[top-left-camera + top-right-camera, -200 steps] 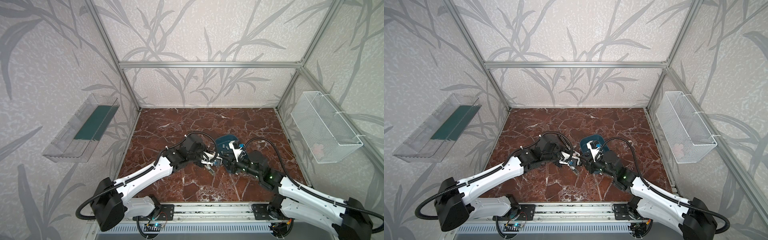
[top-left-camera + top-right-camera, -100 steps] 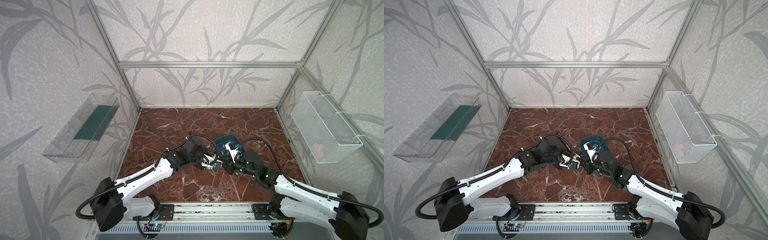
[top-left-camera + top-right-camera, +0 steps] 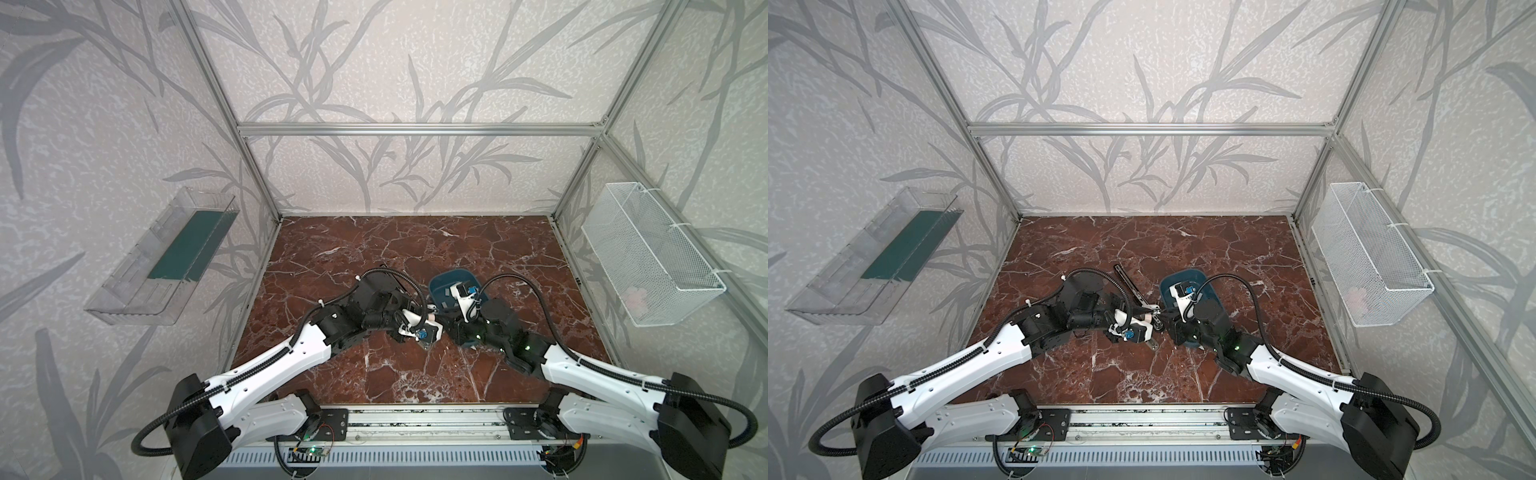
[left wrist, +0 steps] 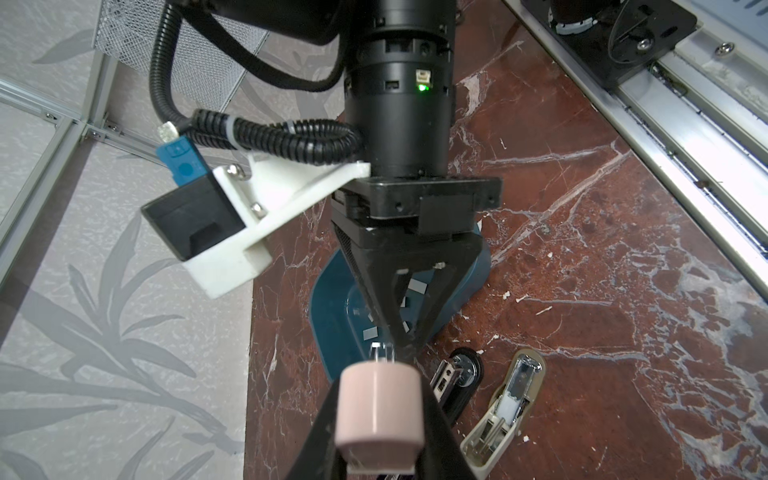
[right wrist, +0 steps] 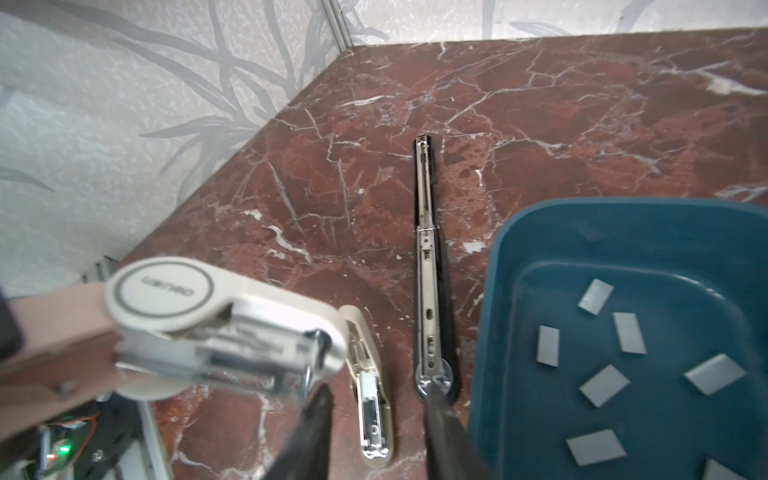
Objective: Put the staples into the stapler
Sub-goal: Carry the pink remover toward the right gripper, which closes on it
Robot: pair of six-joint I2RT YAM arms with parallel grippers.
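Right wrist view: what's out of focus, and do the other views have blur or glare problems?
Right wrist view: the beige stapler close to the lens is blurred, as is the right pincer; the staples in the blue tray are sharp. Left wrist view: the stapler's pink end is slightly soft, the marble table crisp. Both top views: even light, no harsh glare.

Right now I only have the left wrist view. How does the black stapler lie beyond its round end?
Observer: The black stapler lies flat on the table, opened out long, metal channel up, beside the blue tray.
Operator: Staples in the tray?
Observer: At least seven staples lie scattered flat on its floor.
Operator: What am I gripping?
Observer: The left gripper is shut on the pink end of a raised beige stapler, its metal underside exposed.
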